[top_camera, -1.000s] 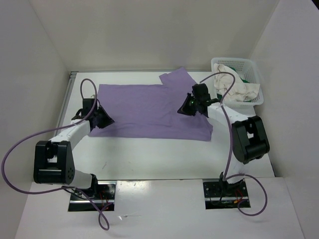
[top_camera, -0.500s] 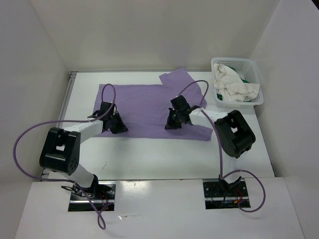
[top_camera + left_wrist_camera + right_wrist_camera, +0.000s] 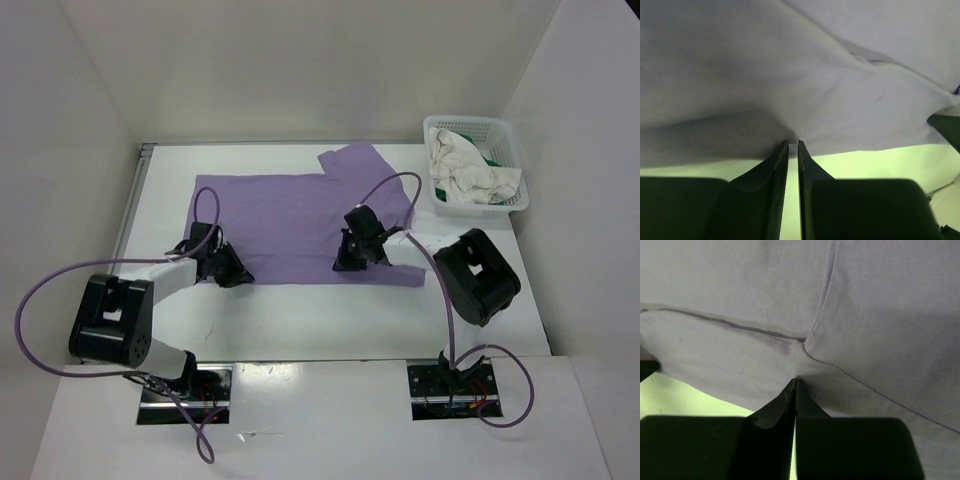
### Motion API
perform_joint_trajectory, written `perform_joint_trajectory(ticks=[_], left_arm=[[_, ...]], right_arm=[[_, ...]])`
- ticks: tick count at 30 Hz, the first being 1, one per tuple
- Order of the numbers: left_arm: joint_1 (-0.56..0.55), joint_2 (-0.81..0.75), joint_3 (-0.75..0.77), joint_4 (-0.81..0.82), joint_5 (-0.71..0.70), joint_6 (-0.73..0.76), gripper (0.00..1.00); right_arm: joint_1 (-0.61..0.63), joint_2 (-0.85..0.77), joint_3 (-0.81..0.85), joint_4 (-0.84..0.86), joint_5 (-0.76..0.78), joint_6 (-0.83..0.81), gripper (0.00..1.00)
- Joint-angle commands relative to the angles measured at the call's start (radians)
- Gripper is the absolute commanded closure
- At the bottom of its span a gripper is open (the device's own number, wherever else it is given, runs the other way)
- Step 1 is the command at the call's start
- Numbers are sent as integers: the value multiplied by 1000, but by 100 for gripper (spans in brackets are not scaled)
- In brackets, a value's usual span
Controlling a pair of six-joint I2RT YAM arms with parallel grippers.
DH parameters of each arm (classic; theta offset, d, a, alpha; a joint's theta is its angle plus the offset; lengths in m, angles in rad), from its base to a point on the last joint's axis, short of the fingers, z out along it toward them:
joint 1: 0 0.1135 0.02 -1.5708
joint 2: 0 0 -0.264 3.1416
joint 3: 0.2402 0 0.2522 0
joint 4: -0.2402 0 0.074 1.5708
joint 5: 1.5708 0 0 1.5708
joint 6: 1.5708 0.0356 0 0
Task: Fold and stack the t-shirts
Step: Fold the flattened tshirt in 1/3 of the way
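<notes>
The lavender-purple t-shirt (image 3: 280, 215) lies spread flat on the white table, one sleeve pointing to the back. My left gripper (image 3: 238, 276) is at its near left edge, jaws closed to a thin slit, pressing on the cloth by the hem (image 3: 793, 142). My right gripper (image 3: 342, 265) is at the near edge further right, jaws fully shut and empty, pressing on the cloth (image 3: 796, 379). The shirt fills the upper part of the left wrist view (image 3: 790, 75) and of the right wrist view (image 3: 865, 315). The cream-white t-shirt (image 3: 465, 172) and a bit of the green one (image 3: 497, 157) lie bunched in the basket.
A white plastic lattice basket (image 3: 470, 122) stands at the back right corner. White walls close in the table at left, back and right. Purple cables loop over both arms. Bare table (image 3: 320, 320) lies between the shirt and the arm bases.
Both grippers moved from on top of the shirt down to its near edge; the left one went right and nearer, the right one left and nearer. The shirt's near edge shifted slightly.
</notes>
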Motion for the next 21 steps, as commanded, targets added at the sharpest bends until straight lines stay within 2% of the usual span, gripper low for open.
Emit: perform_joint_trajectory(ticks=[1,5,9,13,16,20,21], left_arm=[[7,-90,-75,-105,-2,-16,80],[-14,-202,-125,-172,-23,-45,80],[-43,-288,-165,-201,30,-119,80],[-70,-457,-164,-285,44,-168,81],[-70,-457,-89,-313,32,-138,82],[-44,-351,164,-295,-75,-20,82],[-25,-277,269,-278,-76,7,82]], right_arm=[[32,-29,-77,-75,44,-10,98],[84,-69,-129,-85,32,12,98],[125,-128,-184,-107,32,42,97],[125,-200,-218,-138,32,42,97],[125,-233,-210,-175,32,32,92],[125,-234,-61,-250,21,-23,74],[125,-244,-33,-259,9,-33,72]])
